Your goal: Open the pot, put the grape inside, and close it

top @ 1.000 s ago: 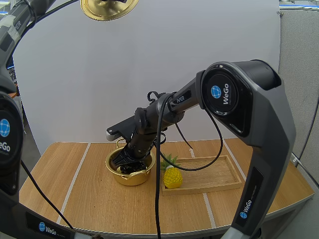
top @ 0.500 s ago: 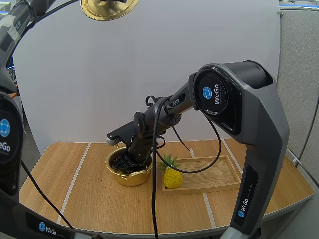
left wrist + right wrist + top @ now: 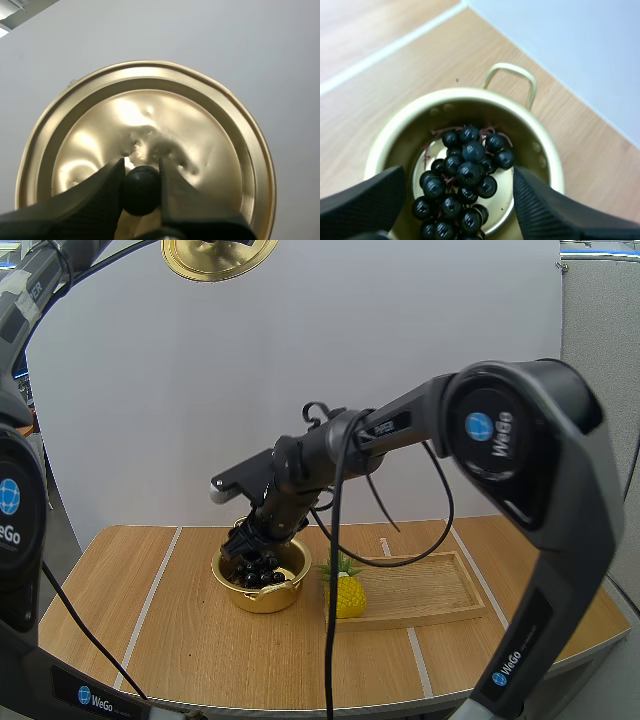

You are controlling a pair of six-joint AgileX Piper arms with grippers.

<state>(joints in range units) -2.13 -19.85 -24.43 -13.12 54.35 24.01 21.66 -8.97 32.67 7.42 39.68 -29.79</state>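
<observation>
A gold pot (image 3: 262, 590) stands open on the wooden table, left of centre, with a bunch of dark grapes (image 3: 255, 572) lying inside it. My right gripper (image 3: 262, 538) hovers just above the pot's rim, open, its fingers apart and clear of the fruit. In the right wrist view the grapes (image 3: 462, 181) rest on the floor of the pot (image 3: 535, 145) between the two spread fingers. High at the back left, the gold lid (image 3: 215, 257) hangs in the air. My left gripper (image 3: 141, 182) is shut on the black knob of the lid (image 3: 200, 130).
A wooden tray (image 3: 420, 590) lies right of the pot. A yellow toy pineapple (image 3: 346, 592) stands at the tray's left end, close to the pot. Bare tabletop spreads out in front and to the left.
My right gripper has risen out of the pot and now stands open above the rim. The grapes stay behind in the pot. The lid has not moved.
</observation>
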